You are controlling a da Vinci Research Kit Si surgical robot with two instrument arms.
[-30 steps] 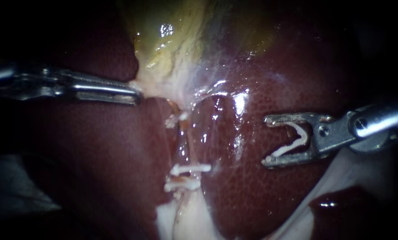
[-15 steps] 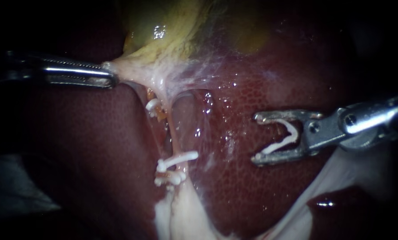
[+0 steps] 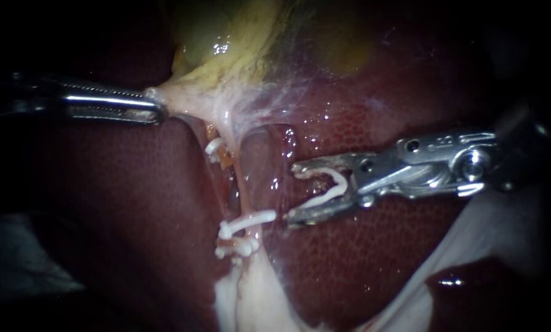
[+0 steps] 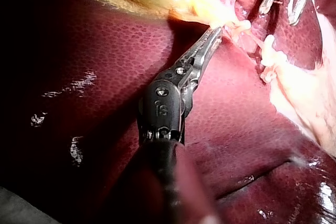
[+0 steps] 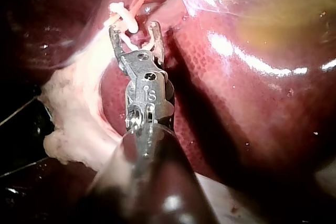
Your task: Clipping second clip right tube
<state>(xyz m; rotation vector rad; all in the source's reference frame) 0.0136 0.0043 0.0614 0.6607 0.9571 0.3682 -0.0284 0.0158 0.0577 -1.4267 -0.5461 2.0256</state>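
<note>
My left instrument comes in from the left, its jaws shut on the pale gallbladder neck, pulling it leftward; the left wrist view shows the same hold. Below the neck two thin tubes run down. The right tube carries a white clip low down. My right instrument holds an open white clip between its wide-apart jaws, the tips just right of that tube and above the placed clip. In the right wrist view its jaws sit just short of the tube.
Dark red liver surrounds the field. The left tube holds a small clip high up, and another clip lies at the bottom. White fatty tissue spreads below the clips and at the lower right.
My right instrument has moved left with its clip, close to the right tube, and has rolled. One second ago my left instrument pulled the gallbladder neck left and up, stretching the tubes; it now holds still.
</note>
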